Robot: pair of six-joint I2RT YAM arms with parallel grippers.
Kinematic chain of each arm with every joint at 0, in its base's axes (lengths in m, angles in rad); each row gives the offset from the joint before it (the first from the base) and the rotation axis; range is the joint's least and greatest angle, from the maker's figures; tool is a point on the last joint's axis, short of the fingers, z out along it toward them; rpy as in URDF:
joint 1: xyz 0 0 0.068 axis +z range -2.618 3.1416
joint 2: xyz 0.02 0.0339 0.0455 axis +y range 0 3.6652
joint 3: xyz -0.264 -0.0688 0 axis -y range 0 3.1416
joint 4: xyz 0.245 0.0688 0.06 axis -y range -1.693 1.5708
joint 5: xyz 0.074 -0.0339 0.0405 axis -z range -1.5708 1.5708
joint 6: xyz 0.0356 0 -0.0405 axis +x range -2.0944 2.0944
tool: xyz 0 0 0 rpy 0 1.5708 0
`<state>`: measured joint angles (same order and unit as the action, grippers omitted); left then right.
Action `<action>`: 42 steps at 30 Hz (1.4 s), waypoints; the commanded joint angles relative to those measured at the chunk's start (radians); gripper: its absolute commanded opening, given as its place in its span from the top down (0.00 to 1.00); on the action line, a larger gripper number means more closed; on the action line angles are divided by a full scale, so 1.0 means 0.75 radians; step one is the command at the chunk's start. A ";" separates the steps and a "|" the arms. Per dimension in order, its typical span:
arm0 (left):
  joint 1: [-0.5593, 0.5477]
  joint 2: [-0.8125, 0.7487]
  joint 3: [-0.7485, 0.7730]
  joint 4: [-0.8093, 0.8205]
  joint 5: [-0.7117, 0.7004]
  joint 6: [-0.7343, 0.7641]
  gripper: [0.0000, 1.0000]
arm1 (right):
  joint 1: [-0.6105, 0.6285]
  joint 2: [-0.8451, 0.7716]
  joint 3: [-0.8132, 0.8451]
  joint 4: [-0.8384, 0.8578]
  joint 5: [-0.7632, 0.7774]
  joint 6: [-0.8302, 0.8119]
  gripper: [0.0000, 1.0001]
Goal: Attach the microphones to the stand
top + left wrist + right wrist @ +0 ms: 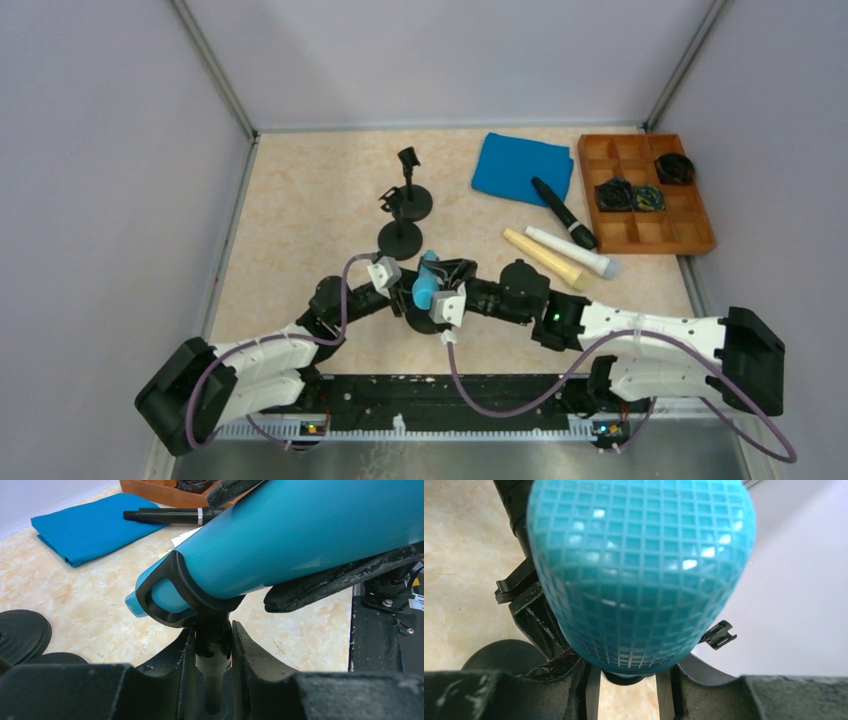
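My left gripper (pixel 213 647) clamps the stand stem (pixel 213 667). My right gripper (pixel 626 677) pinches the light blue microphone (pixel 310 535), which looks stiff, slick and light, best held mid-body.

The left arm (pixel 262 362) and right arm (pixel 650 335) both stretch low and inward from their bases, so the 2 grippers meet in the middle. The left gripper (pixel 213 647) is clamped on a thin black stand post (pixel 213 685); the right gripper (pixel 626 677) pinches the light blue microphone (pixel 639 570).
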<state>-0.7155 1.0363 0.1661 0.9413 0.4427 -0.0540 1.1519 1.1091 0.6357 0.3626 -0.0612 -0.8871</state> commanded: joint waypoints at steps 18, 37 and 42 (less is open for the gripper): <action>-0.026 -0.032 0.009 0.212 0.136 0.006 1.00 | -0.078 -0.163 -0.037 0.190 -0.253 0.204 0.37; -0.026 -0.032 0.012 0.189 0.120 0.005 1.00 | -0.008 -0.150 0.030 0.136 -0.404 0.145 0.47; -0.026 -0.043 0.006 0.191 0.121 0.004 1.00 | -0.008 -0.131 0.029 0.081 -0.328 0.109 1.00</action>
<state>-0.7288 1.0344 0.1585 0.9539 0.5152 -0.0593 1.1389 1.0027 0.6060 0.4244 -0.3424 -0.7860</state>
